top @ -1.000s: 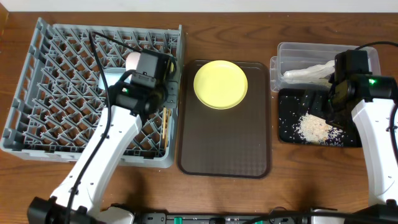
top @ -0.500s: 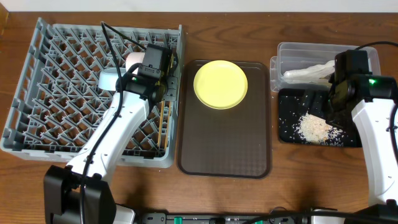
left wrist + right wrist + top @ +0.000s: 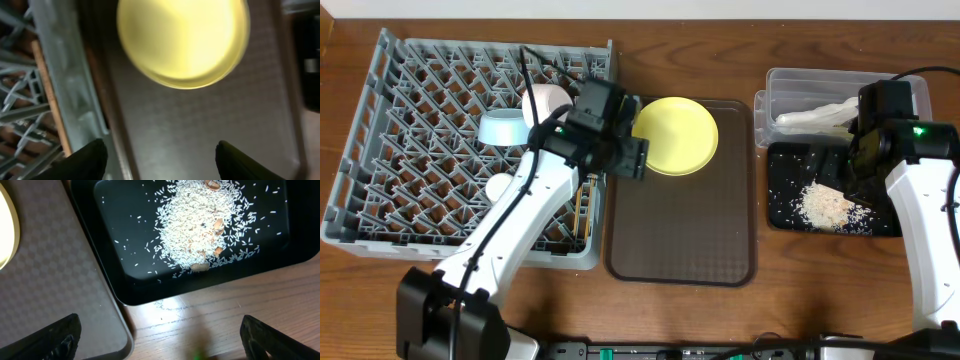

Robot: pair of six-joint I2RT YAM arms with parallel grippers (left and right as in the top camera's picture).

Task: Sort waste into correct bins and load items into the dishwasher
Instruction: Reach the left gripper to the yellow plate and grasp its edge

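Observation:
The yellow plate (image 3: pixel 675 135) lies at the far end of the brown serving tray (image 3: pixel 680 235). My left gripper (image 3: pixel 630 158) hangs open and empty over the tray's left edge, just left of the plate (image 3: pixel 182 40); in the left wrist view the gripper (image 3: pixel 162 162) shows only bare tray between its fingers. In the grey dishwasher rack (image 3: pixel 410 150) sit a light-blue bowl (image 3: pixel 503 127), a cream cup (image 3: pixel 545 100), a white bowl (image 3: pixel 498 187) and the chopsticks (image 3: pixel 588 200). Over the black tray (image 3: pixel 780 215) of rice scraps (image 3: pixel 825 205), my right gripper (image 3: pixel 840 170) stays open and empty.
The clear tub (image 3: pixel 790 85) behind the black tray holds crumpled white waste (image 3: pixel 815 117). In the right wrist view the black tray (image 3: pixel 120 280) lies close beside the brown tray (image 3: pixel 50 280), with bare wooden table (image 3: pixel 210 325) in front of it.
My left arm has swung right from over the rack to the brown tray's left edge, and its jaws have opened. The right arm has not moved.

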